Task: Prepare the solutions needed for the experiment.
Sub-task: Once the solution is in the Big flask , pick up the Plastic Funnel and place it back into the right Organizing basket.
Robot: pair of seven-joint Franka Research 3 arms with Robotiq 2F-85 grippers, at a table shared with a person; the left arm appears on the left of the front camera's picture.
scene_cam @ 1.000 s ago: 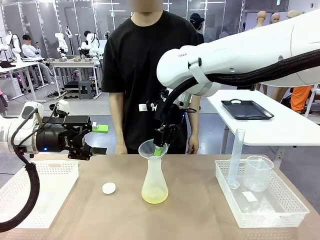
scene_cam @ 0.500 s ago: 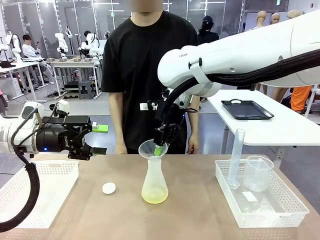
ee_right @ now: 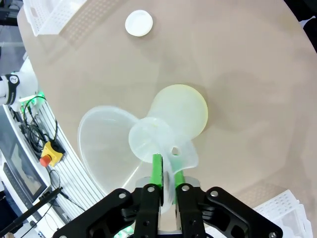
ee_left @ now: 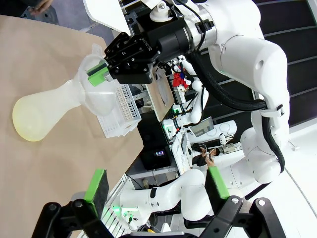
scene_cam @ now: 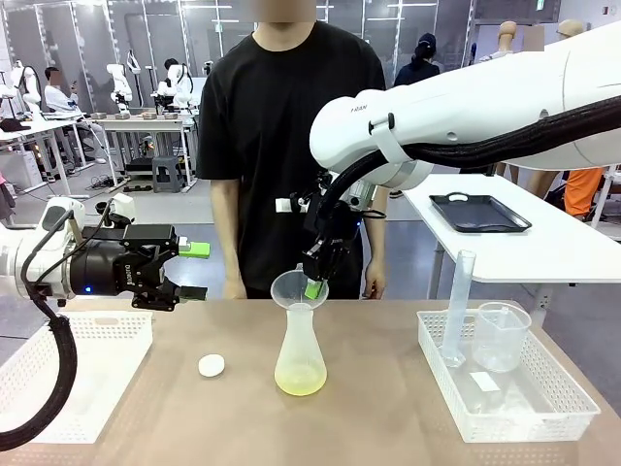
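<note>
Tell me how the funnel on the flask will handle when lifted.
Probably light and somewhat bendy: the funnel looks like thin translucent plastic. Pinched at one rim edge by the right hand, it may tilt. The flask probably won't tip: wide base, shallow solutions.

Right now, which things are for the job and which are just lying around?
For the job: solutions, flask, funnel, white cap, beaker, measuring cylinder, left basket, right basket.
Just lying around: black tray on the back table.
</note>
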